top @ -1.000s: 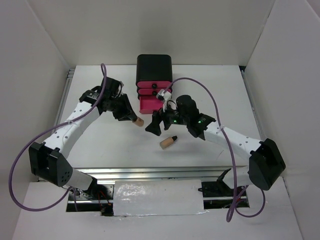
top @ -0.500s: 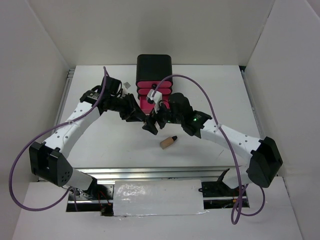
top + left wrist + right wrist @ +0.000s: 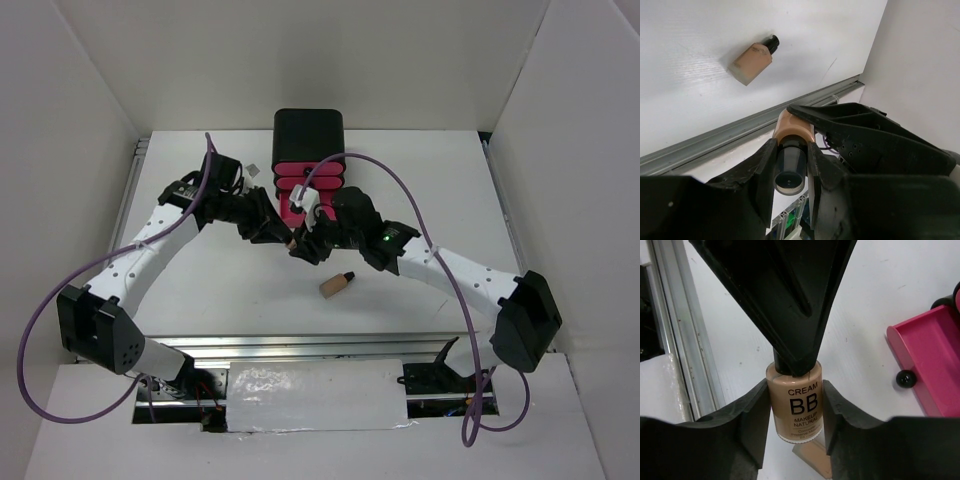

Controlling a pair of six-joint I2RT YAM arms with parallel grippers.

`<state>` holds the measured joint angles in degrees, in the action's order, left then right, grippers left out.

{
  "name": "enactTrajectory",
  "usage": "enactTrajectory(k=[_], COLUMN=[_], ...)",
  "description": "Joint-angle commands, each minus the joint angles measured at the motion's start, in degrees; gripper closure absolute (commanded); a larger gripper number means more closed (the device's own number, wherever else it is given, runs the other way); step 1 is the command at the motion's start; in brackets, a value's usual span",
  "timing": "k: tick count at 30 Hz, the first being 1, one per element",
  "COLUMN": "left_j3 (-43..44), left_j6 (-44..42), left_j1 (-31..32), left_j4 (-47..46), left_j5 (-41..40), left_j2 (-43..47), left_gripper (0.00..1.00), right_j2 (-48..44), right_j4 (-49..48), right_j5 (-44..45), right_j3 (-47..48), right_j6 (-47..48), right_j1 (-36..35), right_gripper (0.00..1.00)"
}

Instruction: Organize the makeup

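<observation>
Nearest the arm bases: loose bottle lying flat on the surface, black cap pointing right and away, clear of both arms.

Just beyond it, the arms meet in the air. Left tool is clamped on the capped end of the held bottle. The bottle's long axis runs from that tool straight into the right tool, label side up. The right tool's fingers sit flush against both sides of the beige body. Whether they bear any grip I cannot tell from these angles.

Farther back: bottom pink drawer pulled open, just beside the meeting point, on the right tool's side. Black box behind it.

Judgement: a handover. The right arm looks better placed to reach the drawer once the left lets go.
</observation>
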<state>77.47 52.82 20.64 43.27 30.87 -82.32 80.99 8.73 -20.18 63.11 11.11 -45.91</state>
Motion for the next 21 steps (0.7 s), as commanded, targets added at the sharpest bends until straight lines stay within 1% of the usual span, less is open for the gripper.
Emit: enactTrajectory(k=[1, 4, 5, 6, 9, 10, 11, 13, 14, 15, 16, 17, 18, 19, 21], left_j3=[2.07, 1.81, 1.72, 1.63, 1.8, 2.07, 3.55, 6.45, 10.55, 12.94, 17.67, 19.71, 21.65, 24.63, 26.93], left_j6=[0.88, 0.88, 0.88, 0.8, 0.88, 0.8, 0.62, -0.51, -0.96, -1.83, -2.19, -2.54, -3.67, -4.3, -6.83], left_j1=[-0.43, -0.52, -0.43, -0.52, -0.43, -0.52, -0.78, -1.74, -2.18, -2.71, -3.93, -4.73, -5.52, -7.44, -9.12], left_j4=[-0.99, -1.34, -1.34, -1.34, -0.99, -1.08, -0.73, 2.86, 4.7, 8.99, 11.29, 13.49, 16.82, 18.07, 20.18], left_j5=[2.0, 2.35, 2.18, 2.09, 0.25, -0.37, -2.2, -5.45, -7.65, -12.63, -15.55, -18.45, -22.48, -23.74, -26.2], left_j2=[2.78, 2.78, 2.78, 2.78, 2.96, 3.05, 2.96, 2.17, 1.73, 0.86, 0.41, 0.15, -0.2, -0.12, 0.32], left_gripper=[1.0, 1.0, 1.0, 0.99, 0.39, 0.01, 0.01, 0.01, 0.01, 0.01, 0.01, 0.0, 0.01, 0.01, 0.01], right_j2=[1.01, 0.92, 0.92, 0.84, 0.83, 1.01, 1.19, 1.54, 1.63, 1.89, 2.33, 2.94, 4.68, 5.83, 8.74], right_j4=[0.5, -0.12, -0.29, -0.64, -1.09, -1.17, -1.0, -1.52, -2.13, -4.32, -5.29, -6.0, -7.31, -7.59, -7.85], right_j5=[1.29, 1.2, 1.11, 1.03, 0.94, 1.11, 1.29, 1.9, 2.16, 3.12, 3.22, 3.4, 5.49, 7.33, 10.94], right_j3=[2.19, 2.19, 2.28, 2.37, 2.45, 2.63, 2.72, 2.28, 1.84, 0.45, -0.09, -0.36, -0.18, 0.34, 2.35], right_j6=[1.1, 0.49, -0.03, -0.21, -0.74, -0.74, -1.0, -1.79, -3.54, -4.77, -7.83, -9.69, -11.88, -19.04, -26.28], right_j1=[-0.67, -0.5, -0.58, -0.67, -0.76, -0.76, -0.85, -0.76, -0.59, -0.41, -0.15, -0.06, -0.14, -0.06, 0.12], right_gripper=[0.62, 0.76, 0.83, 0.87, 0.95, 0.99, 1.0, 1.0, 1.0, 1.0, 1.0, 1.0, 1.0, 1.0, 1.0])
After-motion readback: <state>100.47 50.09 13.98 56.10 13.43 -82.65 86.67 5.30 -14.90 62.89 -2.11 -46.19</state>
